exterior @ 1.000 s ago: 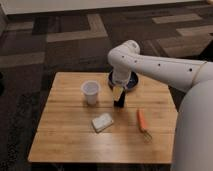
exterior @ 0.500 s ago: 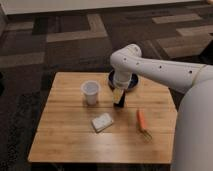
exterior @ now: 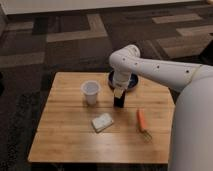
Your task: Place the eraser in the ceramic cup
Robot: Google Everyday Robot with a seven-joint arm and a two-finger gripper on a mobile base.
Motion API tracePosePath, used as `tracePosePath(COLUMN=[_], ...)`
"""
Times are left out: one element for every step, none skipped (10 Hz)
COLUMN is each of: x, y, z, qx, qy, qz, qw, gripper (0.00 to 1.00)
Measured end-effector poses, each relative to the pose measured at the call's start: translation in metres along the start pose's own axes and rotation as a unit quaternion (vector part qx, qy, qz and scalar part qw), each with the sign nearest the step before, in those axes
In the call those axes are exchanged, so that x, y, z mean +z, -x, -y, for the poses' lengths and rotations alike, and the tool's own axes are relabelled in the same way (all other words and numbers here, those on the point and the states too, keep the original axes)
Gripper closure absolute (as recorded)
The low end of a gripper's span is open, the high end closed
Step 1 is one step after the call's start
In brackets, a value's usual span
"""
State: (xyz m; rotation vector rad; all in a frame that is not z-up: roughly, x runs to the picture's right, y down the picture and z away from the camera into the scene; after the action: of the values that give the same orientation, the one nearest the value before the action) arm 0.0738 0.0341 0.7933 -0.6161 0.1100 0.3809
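The white ceramic cup (exterior: 90, 92) stands upright on the wooden table (exterior: 70, 140), left of centre. The black eraser (exterior: 118, 100) stands upright on the table about a cup's width to the right of the cup. My gripper (exterior: 119, 93) reaches down from the white arm and sits right over the top of the eraser. The eraser's upper part is hidden behind the gripper.
A dark blue bowl (exterior: 131, 80) sits at the back of the table, partly behind my arm. A pale whitish-grey pad (exterior: 102, 122) lies in front of the cup. An orange stick-like tool (exterior: 142, 121) lies at the right. Patterned carpet surrounds the table.
The gripper and the black eraser have stayed at about the same spot to the right of the cup; no clear movement shows.
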Motion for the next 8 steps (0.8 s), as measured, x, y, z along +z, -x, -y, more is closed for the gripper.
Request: tracePosePath(x=[-0.002,-0.004,-0.006,-0.010,-0.016,-0.024,-0.035,-0.046], y=[0.000,0.001,0.002,0.005,0.011,0.017,0.025,0.032], z=[0.001,0.001,0.002,0.005,0.008,0.014,0.022,0.029], qx=[0.004,0.006,0.008,0.008,0.004,-0.003,-0.012,-0.019], qy=[-0.001,-0.001,-0.002,-0.004,-0.009,-0.016,-0.027,-0.038], qz=[-0.001,-0.001,-0.002,-0.004,-0.004,-0.003,-0.003,-0.002], qw=[1.0000,1.0000,1.0000,0.9999,0.9999,0.9999,0.9996,0.9991], gripper=[1.00,1.00,1.00,1.00,1.00,1.00,1.00,1.00])
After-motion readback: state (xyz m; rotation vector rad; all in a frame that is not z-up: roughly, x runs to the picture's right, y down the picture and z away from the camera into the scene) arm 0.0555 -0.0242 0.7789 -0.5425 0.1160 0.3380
